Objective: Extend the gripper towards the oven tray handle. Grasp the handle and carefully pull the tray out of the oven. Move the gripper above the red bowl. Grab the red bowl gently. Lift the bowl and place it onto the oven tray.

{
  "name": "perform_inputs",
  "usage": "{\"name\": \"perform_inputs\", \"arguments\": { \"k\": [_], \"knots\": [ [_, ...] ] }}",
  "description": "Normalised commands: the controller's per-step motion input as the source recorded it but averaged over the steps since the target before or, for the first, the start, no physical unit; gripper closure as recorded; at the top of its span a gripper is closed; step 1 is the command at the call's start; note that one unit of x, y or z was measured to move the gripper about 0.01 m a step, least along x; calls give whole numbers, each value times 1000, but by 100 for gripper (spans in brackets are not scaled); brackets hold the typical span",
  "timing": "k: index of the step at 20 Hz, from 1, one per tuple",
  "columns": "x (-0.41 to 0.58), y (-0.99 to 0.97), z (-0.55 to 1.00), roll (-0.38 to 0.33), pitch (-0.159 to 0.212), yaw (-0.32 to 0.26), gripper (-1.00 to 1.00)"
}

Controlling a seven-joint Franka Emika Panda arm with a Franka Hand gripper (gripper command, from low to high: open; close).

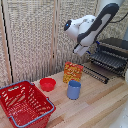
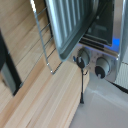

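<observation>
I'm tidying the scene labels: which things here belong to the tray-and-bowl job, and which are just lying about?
Belongs to the job:
gripper
oven
tray
red bowl

Just lying about:
red mesh basket
blue cup
orange-yellow box

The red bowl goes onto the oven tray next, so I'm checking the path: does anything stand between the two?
Yes. The orange-yellow box stands upright between the red bowl and the tray, with the blue cup just in front of it.

red bowl (image 1: 48, 84), blue cup (image 1: 74, 90), red mesh basket (image 1: 25, 103), dark oven (image 1: 114, 54)
</observation>
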Motion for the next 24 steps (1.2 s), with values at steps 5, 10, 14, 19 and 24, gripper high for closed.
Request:
{"name": "perform_inputs", "arguments": {
  "k": [5, 10, 14, 19, 24],
  "knots": [
    [261, 343, 437, 176, -11, -158, -100],
    [271, 355, 417, 186, -7, -152, -100],
    [303, 423, 313, 242, 0, -124, -100],
    [275, 490, 245, 277, 0, -101, -100],
    [215, 496, 225, 288, 0, -103, -100]
  ]
}}
